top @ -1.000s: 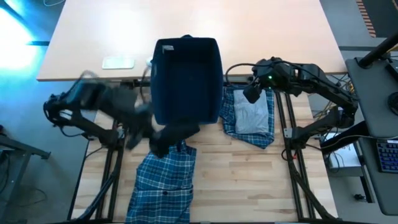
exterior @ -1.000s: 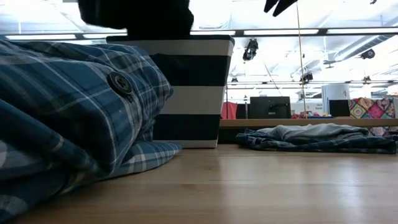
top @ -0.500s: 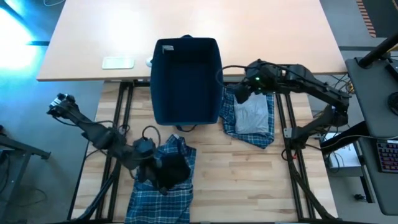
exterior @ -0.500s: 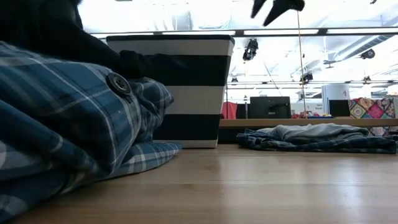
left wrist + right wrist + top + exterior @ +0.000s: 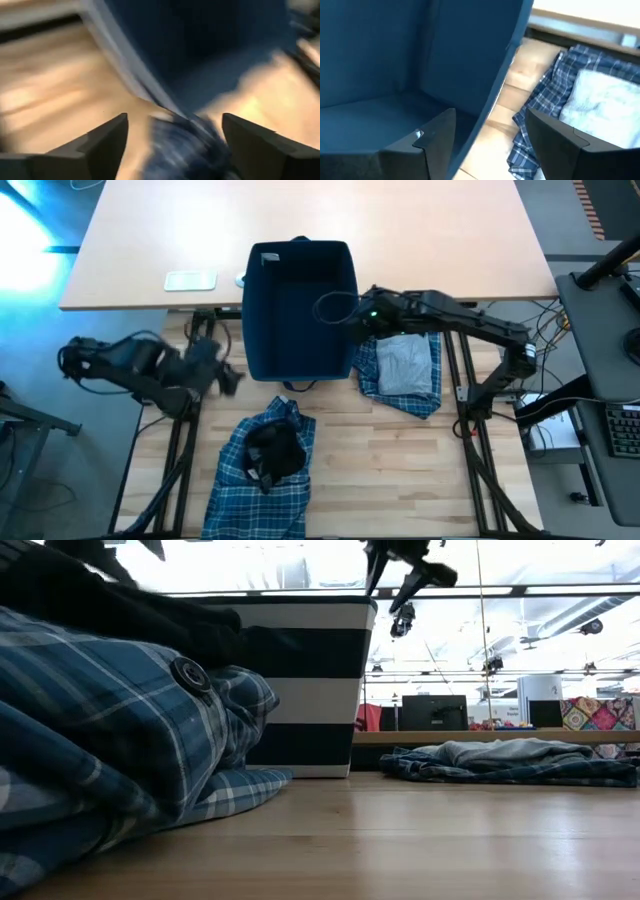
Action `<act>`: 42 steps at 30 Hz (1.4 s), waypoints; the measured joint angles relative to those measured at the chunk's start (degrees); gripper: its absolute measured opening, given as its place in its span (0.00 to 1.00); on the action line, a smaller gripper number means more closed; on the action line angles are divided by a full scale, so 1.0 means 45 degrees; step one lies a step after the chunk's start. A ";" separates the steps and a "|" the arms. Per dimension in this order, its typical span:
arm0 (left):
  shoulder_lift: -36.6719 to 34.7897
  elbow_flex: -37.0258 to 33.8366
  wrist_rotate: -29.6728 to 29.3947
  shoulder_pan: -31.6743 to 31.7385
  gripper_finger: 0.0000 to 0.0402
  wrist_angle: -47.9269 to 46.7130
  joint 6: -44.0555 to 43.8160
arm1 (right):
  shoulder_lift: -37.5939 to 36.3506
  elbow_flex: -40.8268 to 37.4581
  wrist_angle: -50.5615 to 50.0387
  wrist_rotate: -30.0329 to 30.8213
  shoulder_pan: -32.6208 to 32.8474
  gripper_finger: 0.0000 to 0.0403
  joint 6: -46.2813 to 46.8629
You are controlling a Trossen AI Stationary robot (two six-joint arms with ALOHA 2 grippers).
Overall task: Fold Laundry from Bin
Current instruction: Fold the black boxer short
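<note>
Left pincer (image 5: 228,375) spread, empty; right pincer (image 5: 362,315) parted, empty.

The table (image 5: 400,460) is pale, smooth wooden planks (faintly glossy), the bin (image 5: 300,310) matt navy fabric, the laundry (image 5: 262,475) soft plaid cloth.

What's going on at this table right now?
A two-armed robot is emptying a navy bin of laundry. The small black piece lies on a plaid garment near the table's front. The left gripper is open and empty beside the bin. The right gripper, open, hovers over the bin's rim, next to a grey T-shirt on plaid cloth.
</note>
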 joint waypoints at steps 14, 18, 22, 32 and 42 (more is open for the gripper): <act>0.0847 -0.2905 0.3938 0.9530 0.77 0.5083 0.4207 | 0.2157 -0.0015 0.0248 -0.0004 -0.0003 0.53 0.1786; 0.1407 -0.3017 0.4020 0.9651 0.67 0.5534 0.4484 | 0.2318 -0.0015 0.0474 0.0130 -0.0003 0.37 0.2173; 0.2129 -0.2383 0.4550 0.9534 0.38 0.6181 0.5202 | 0.2333 -0.0011 0.0995 0.0528 -0.0019 0.12 0.1933; 0.5317 0.2298 0.3991 1.1349 0.07 0.6379 0.8165 | 0.2280 0.1171 0.2791 0.1914 -0.2175 0.03 -0.1076; 1.1104 0.9287 0.5035 1.3206 0.06 0.5207 0.9251 | 0.2294 0.1176 0.4683 0.0072 -0.5943 0.03 -0.3464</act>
